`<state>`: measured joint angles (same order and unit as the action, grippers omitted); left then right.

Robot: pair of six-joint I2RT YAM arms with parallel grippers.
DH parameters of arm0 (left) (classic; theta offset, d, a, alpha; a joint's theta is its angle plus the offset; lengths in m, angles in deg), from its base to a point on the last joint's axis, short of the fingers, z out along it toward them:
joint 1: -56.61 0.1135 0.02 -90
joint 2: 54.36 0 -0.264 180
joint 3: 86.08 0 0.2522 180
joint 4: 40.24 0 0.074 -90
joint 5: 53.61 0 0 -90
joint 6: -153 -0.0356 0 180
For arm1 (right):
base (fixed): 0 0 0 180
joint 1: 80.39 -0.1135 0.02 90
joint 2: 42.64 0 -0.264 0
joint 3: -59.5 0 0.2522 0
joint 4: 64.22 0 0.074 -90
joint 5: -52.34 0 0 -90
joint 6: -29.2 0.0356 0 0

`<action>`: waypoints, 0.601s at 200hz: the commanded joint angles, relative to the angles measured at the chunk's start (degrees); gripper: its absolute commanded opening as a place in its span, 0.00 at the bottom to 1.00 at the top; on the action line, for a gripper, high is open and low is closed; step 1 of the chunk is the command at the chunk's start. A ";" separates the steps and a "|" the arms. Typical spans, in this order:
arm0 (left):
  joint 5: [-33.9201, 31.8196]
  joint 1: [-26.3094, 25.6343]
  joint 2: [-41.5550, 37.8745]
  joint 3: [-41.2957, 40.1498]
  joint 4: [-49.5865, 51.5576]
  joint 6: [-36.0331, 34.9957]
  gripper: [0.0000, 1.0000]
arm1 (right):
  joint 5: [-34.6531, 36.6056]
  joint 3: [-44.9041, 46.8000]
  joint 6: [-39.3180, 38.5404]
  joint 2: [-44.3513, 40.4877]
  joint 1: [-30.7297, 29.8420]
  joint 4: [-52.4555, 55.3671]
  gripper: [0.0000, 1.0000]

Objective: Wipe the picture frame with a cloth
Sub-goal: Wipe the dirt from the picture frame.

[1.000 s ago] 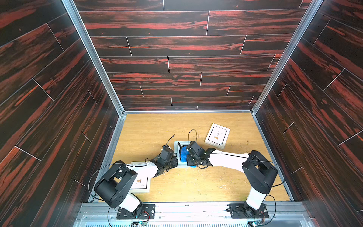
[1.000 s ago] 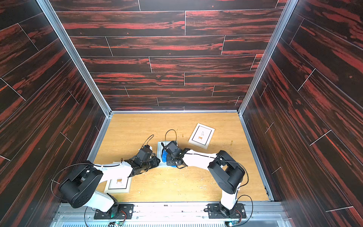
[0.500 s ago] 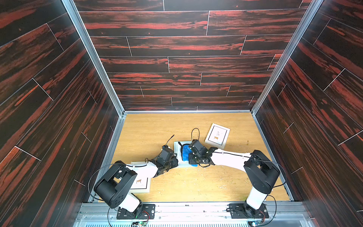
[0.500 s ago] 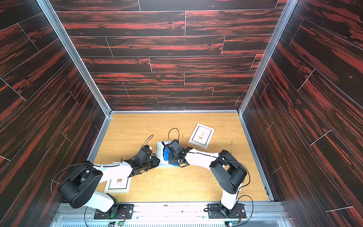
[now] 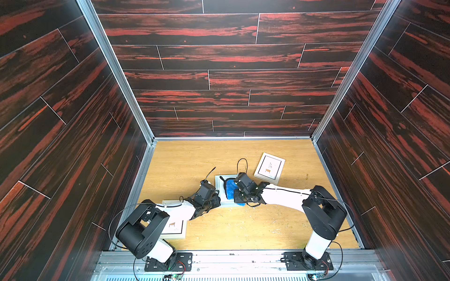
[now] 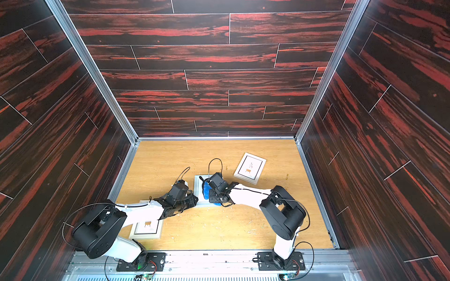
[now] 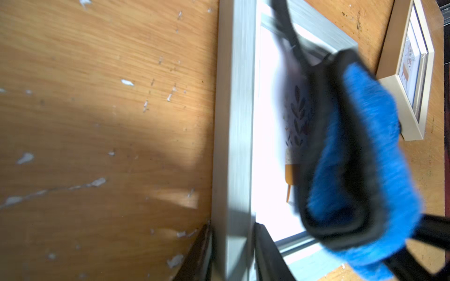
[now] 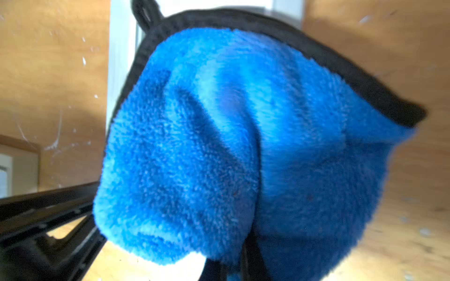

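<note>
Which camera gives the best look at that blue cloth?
The right wrist view: the cloth fills it, showing its fluffy blue pile, black edging and loop. The left wrist view shows it blurred, bunched over the frame. In both top views it is only a small blue patch, partly hidden by the right arm.

Cloth (image 8: 219, 146): deep, fluffy blue pile, matt, bound in black woven edging. Picture frame (image 7: 233, 121): grey moulding with a brushed satin grain; its pane is glossy and glares white. Table (image 7: 97, 97): matt wood-grain surface, scuffed with pale flecks and scratches. Walls (image 5: 219, 56): smooth, dark red-black wood-grain panels, joined by bare metal corner rails (image 5: 117, 70). Second frame (image 5: 269, 168): cream, matt.
</note>
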<state>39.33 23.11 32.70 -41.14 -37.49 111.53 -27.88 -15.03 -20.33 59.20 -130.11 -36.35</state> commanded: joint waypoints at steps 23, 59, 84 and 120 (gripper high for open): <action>-0.85 0.36 1.95 -2.26 8.80 0.77 0.32 | -3.12 -5.25 1.72 6.30 -5.46 0.13 0.00; -0.75 0.36 1.43 -1.93 8.97 0.87 0.32 | -0.12 -5.49 0.20 3.85 -3.10 2.93 0.00; -1.01 0.39 1.28 -2.25 8.90 1.04 0.32 | 1.12 -1.10 -1.37 -0.60 1.20 2.75 0.00; -0.78 0.37 1.75 -2.47 8.19 1.36 0.32 | -0.81 -0.59 -0.81 1.49 0.38 1.65 0.00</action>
<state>39.35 23.11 32.70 -41.14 -37.51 112.12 -26.91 -16.65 -20.88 59.77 -127.88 -34.65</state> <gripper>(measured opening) 0.318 0.081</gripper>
